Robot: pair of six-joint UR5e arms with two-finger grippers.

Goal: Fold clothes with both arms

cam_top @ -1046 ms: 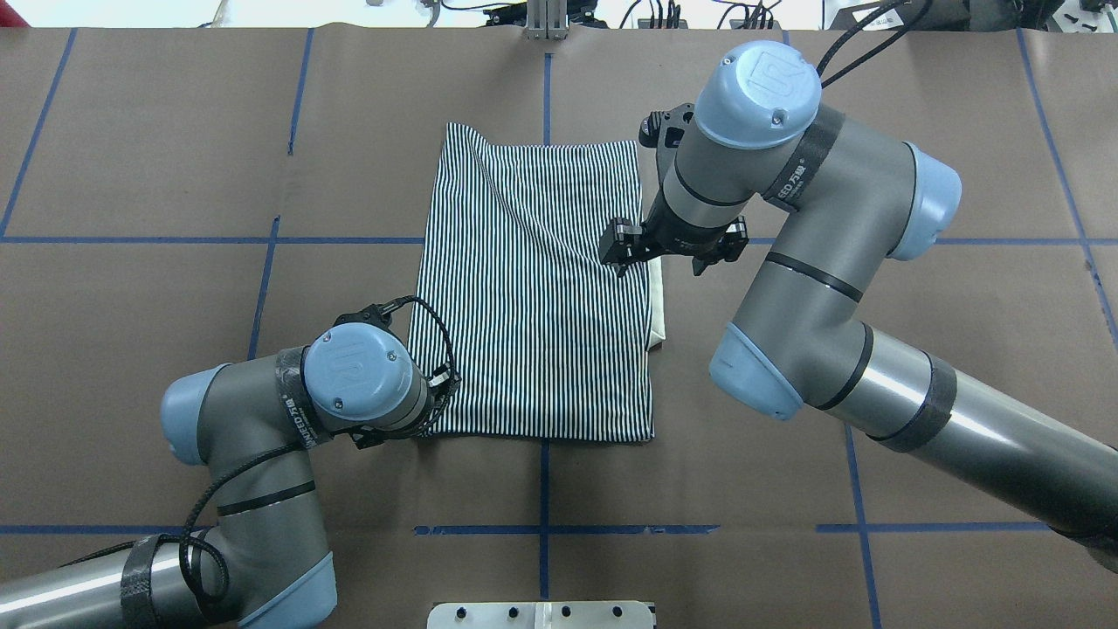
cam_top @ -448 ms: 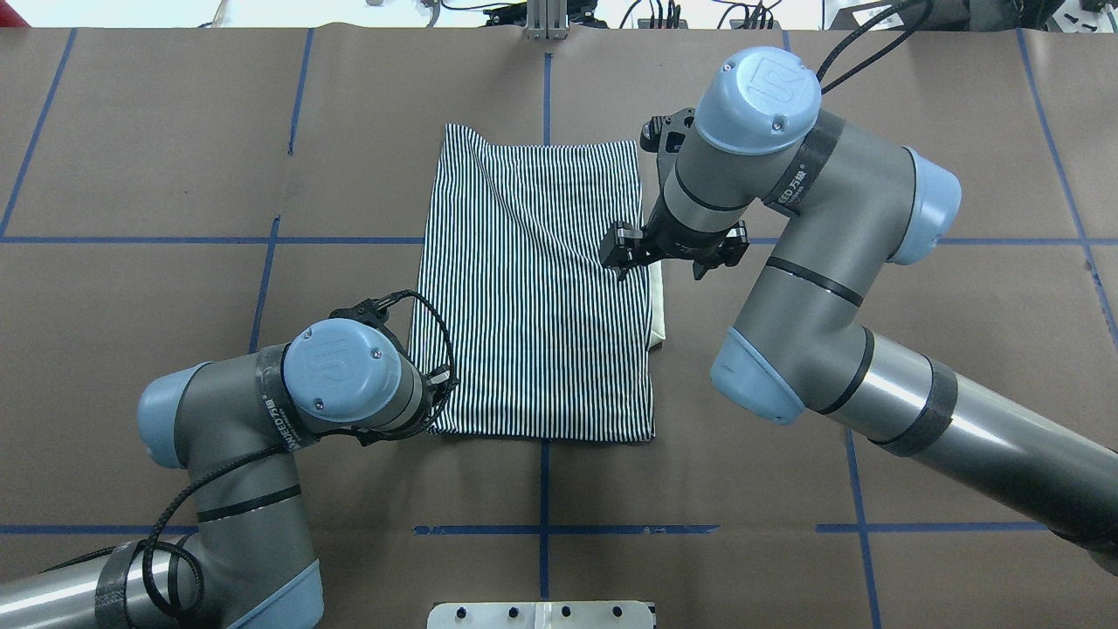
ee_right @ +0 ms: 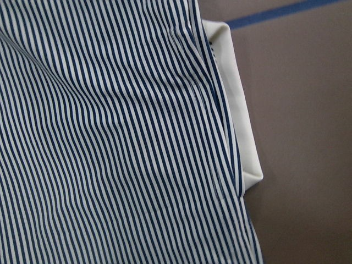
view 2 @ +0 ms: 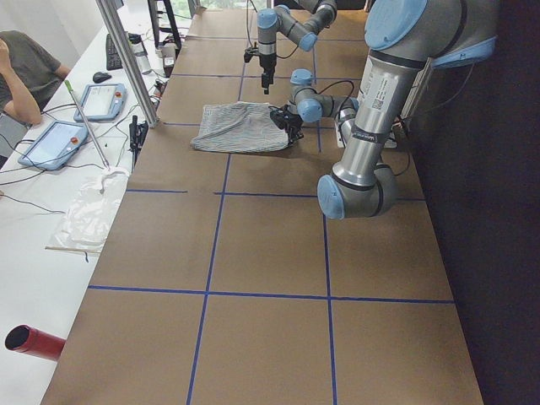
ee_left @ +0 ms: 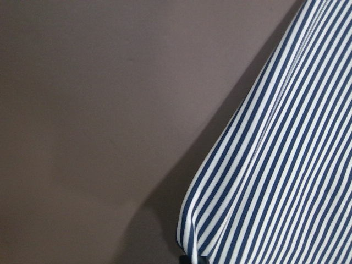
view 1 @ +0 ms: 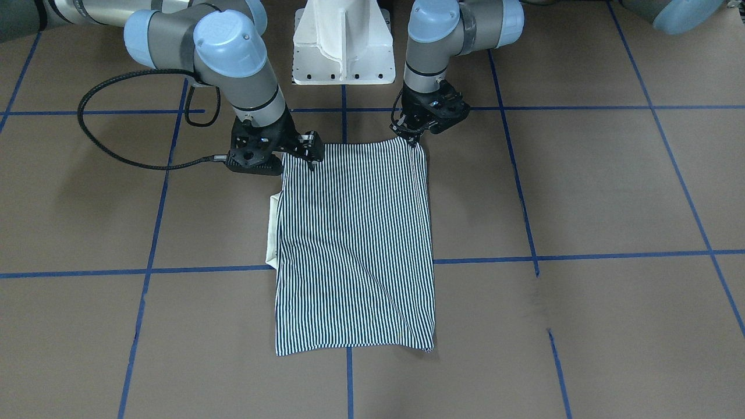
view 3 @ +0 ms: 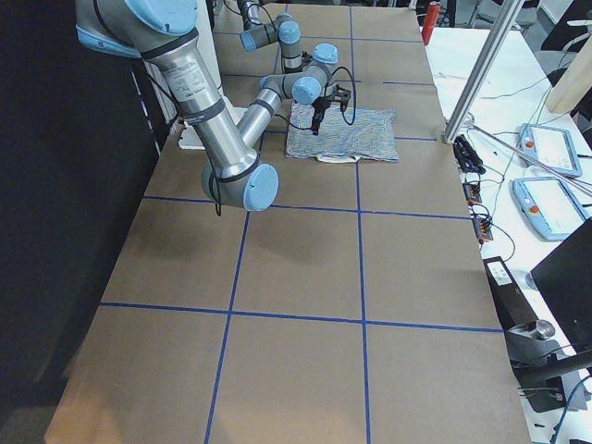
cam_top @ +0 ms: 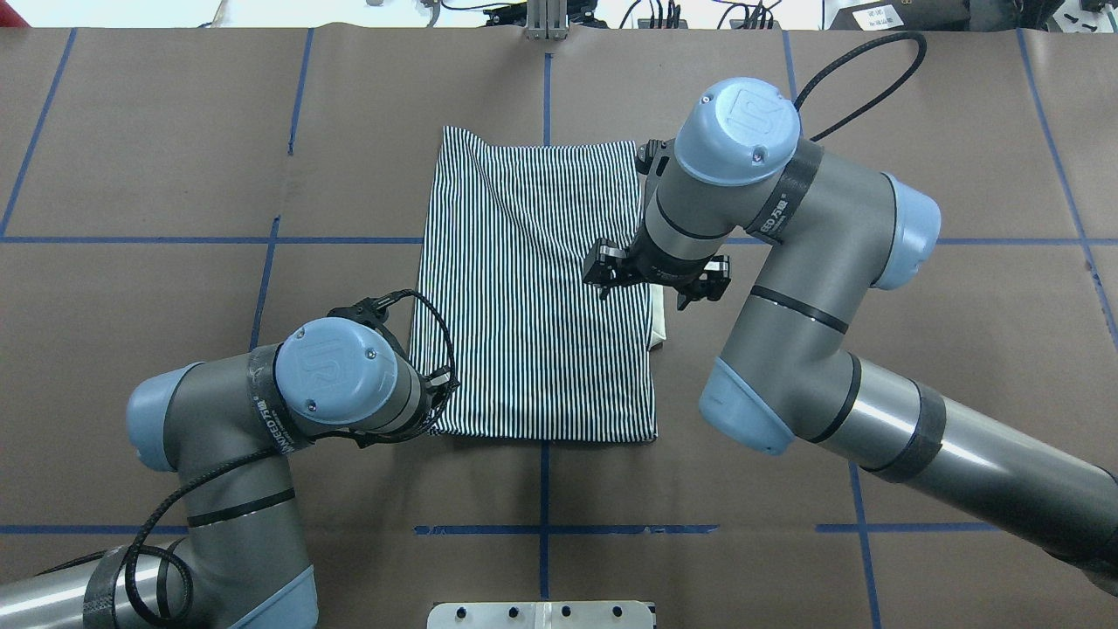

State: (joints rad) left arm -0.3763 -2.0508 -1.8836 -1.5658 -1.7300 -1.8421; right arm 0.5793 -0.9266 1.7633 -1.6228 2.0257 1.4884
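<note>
Striped polo shirt [cam_top: 533,297] lay folded into a long rectangle on the brown counter [cam_top: 175,306], straight out from the white pedestal [view 1: 342,52]. Its long axis ran directly away from the pedestal. A cream collar [cam_top: 658,325] poked out of the long edge on the side of the right arm [cam_top: 786,288], roughly midway along.

The left tool [view 1: 409,132] sat low at the shirt corner nearest the pedestal on its own side, touching the cloth. In its wrist view that edge seemed to stand slightly off the counter, with shadow beside it. The tool's fingers had closed on the fabric.

The right tool [view 1: 311,156] hung above the opposite long edge, clear of the cloth and somewhat farther from the pedestal. Its fingers were wide open.

My reading: a lengthwise fold was due, with the pedestal-end hem carried to the far end. The left arm [cam_top: 236,411] was already at its corner. The right tool's corner lay below it and back toward the pedestal.
</note>
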